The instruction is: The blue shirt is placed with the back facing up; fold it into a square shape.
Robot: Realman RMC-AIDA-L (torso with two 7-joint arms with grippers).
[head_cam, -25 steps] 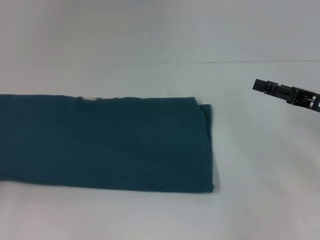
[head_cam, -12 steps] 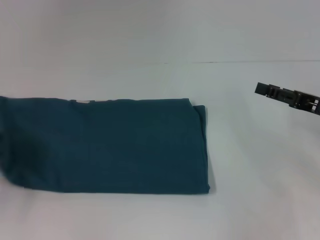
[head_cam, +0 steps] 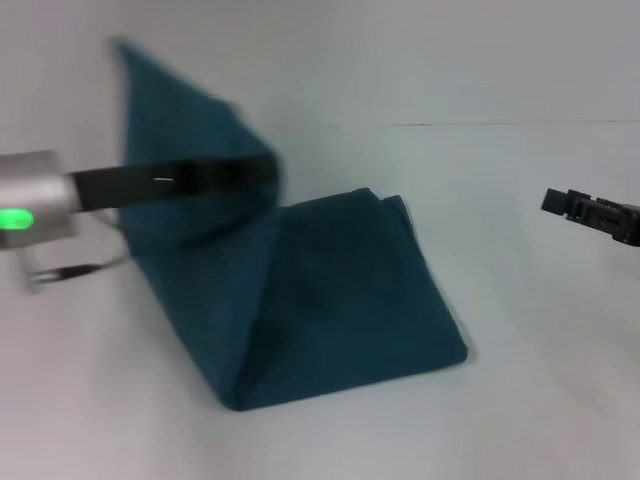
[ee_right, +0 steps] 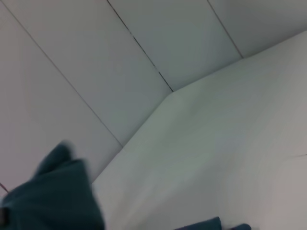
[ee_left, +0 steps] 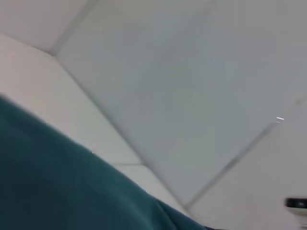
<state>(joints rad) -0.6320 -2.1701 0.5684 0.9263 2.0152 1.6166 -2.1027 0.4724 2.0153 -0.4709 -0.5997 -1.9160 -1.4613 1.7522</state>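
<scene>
Left gripper (head_cam: 265,170), apparently clamped on the blue shirt (head_cam: 340,290), should be carried level; the right gripper (head_cam: 555,200) beyond is parked.

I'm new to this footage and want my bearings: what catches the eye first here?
The blue shirt dominates: its right part lies flat on the white table, while its left end is lifted high in a peak at upper left. The left arm crosses in front of that raised cloth, its claw hidden. The right claw hangs apart at the right edge, touching nothing.
</scene>
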